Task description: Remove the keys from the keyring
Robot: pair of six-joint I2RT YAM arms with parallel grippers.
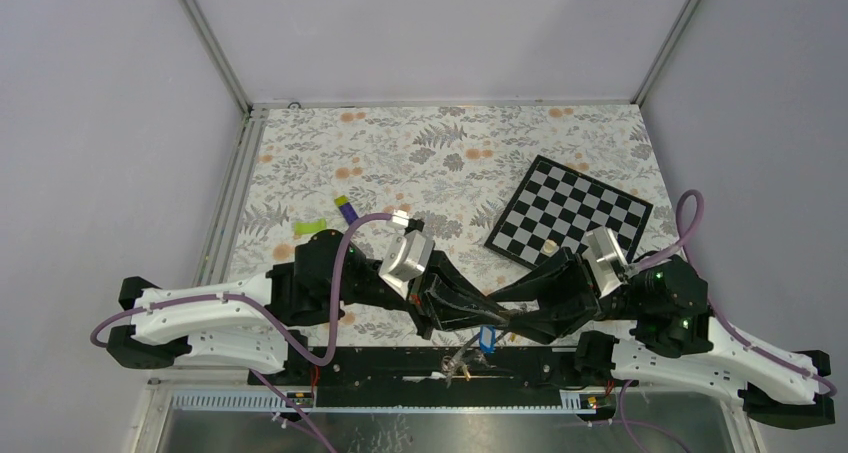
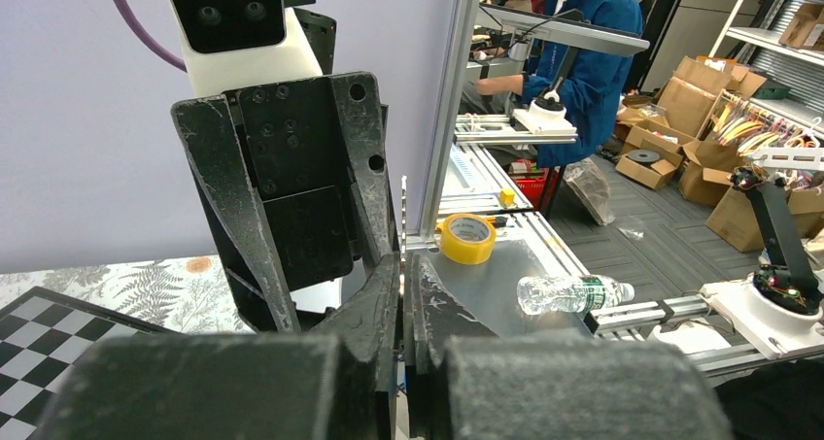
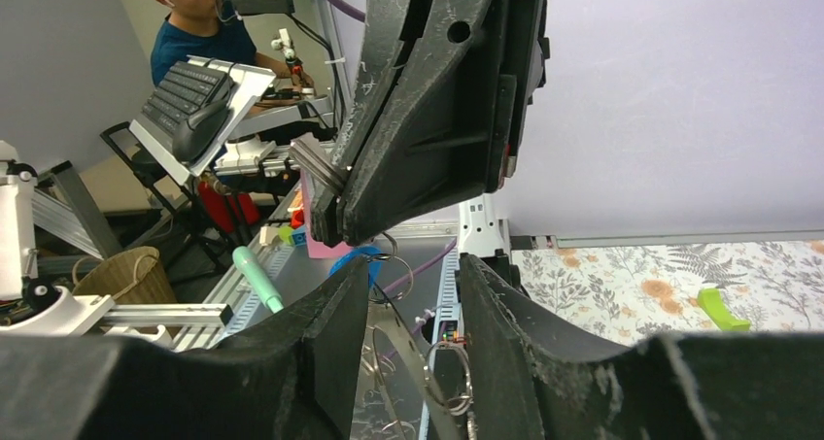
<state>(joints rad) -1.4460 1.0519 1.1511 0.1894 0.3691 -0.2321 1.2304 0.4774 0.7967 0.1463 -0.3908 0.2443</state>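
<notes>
Left pincer point(image 2: 403, 299) is clamped shut on a flat grey metal key point(image 2: 402, 217), held edge-on above the floral worktop's point(image 1: 420, 153) near edge. Right pincer point(image 3: 408, 304) sits part-open, gripping nothing, right by the dangling blue-headed key point(image 3: 361, 263). I'd pinch that key squarely, then work it round slowly.

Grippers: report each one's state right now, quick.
Left gripper: closed, fingers clamped on a key.
Right gripper: open, fingers apart around the dangling keys, gripping nothing visible.
</notes>
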